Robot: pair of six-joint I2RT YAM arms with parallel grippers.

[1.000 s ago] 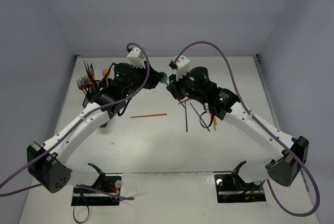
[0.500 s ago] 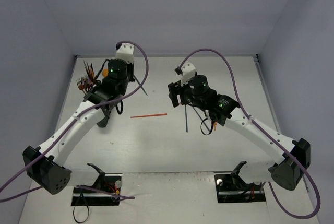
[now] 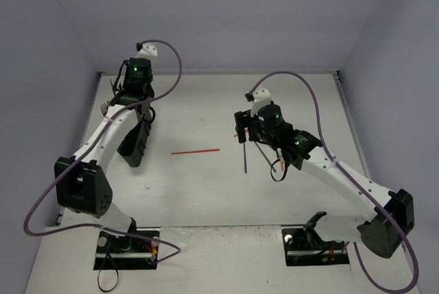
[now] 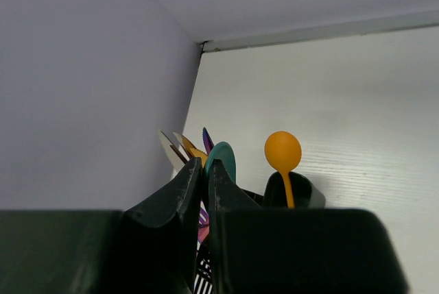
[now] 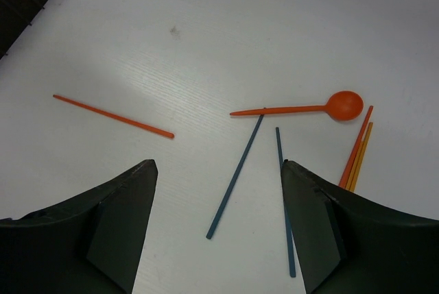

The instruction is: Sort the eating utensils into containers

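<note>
Starting far left, you see the caddy [image 4: 296, 186] holding a yellow-orange spoon [image 4: 282, 151] upright, bowl up. Your left gripper [image 4: 205, 164] hovers there with jaws together. A teal spoon [image 4: 223, 157] shows just past them; whether it is pinched I cannot tell. On the right, under the right gripper [image 5: 216, 165] with jaws apart, about six loose utensils [image 5: 235, 176] wait. The red-orange spoon [image 5: 302, 108] lies left-right, bowl right.

Left claw [image 4: 205, 168] pinched shut, arm stretched far; right claw [image 5: 216, 167] spread wide.
</note>
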